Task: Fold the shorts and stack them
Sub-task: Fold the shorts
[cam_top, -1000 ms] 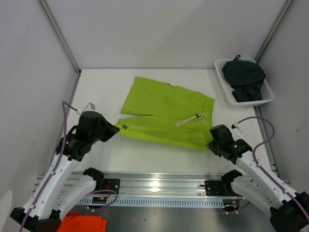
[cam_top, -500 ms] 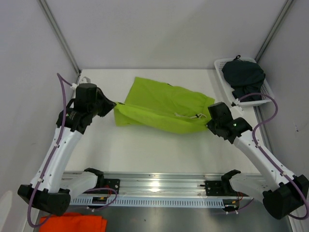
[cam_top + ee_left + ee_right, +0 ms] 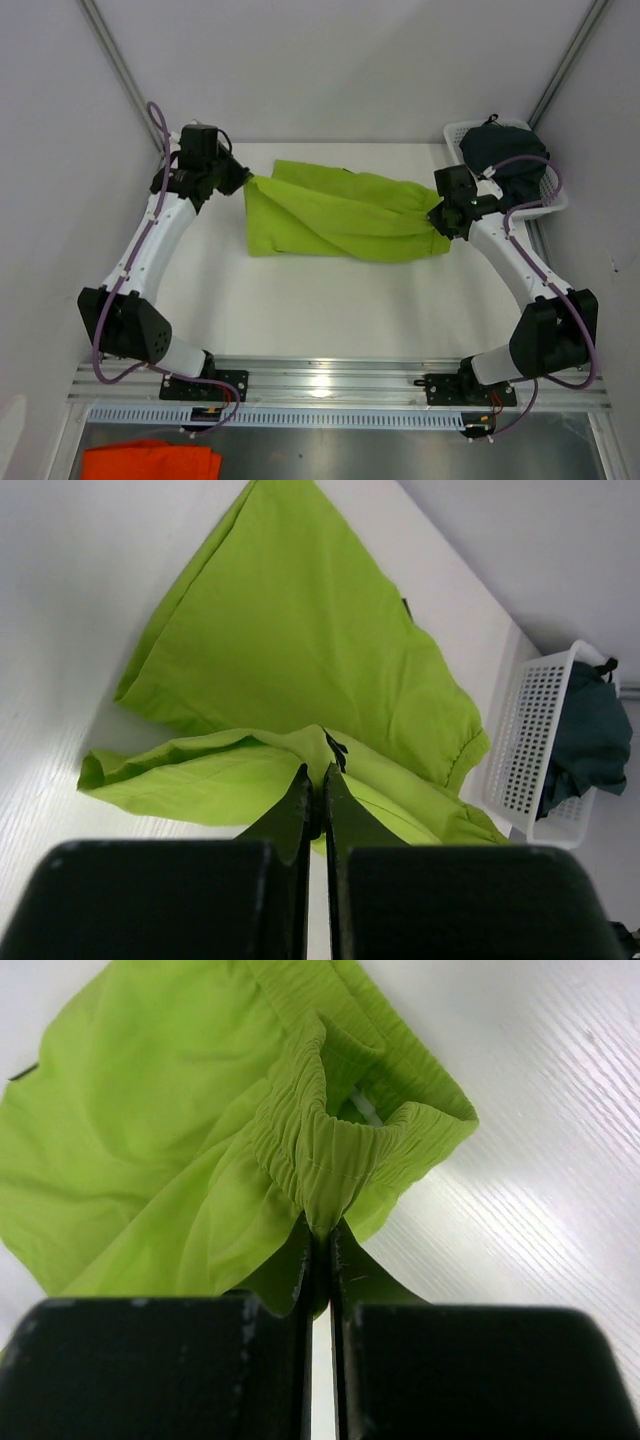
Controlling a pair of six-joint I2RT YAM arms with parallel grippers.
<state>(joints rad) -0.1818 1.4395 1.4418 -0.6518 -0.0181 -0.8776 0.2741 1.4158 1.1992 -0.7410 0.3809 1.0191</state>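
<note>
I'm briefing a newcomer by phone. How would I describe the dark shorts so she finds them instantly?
Start at the white table and look to its far right corner, where a white plastic basket sits. The dark shorts lie bunched inside it, unlike the lime green shorts stretched across mid-table.

The left arm [image 3: 150, 245] and right arm [image 3: 512, 262] both reach far forward from their bases, wrists turned in toward each other. The left gripper [image 3: 243, 181] points to its right, fingers pressed together on a fold of the green shorts [image 3: 330, 215] — barely a gap between them. The right gripper [image 3: 437, 216] points to its left, clamped likewise on the gathered elastic edge, with cloth bunched just beyond its fingertips.
</note>
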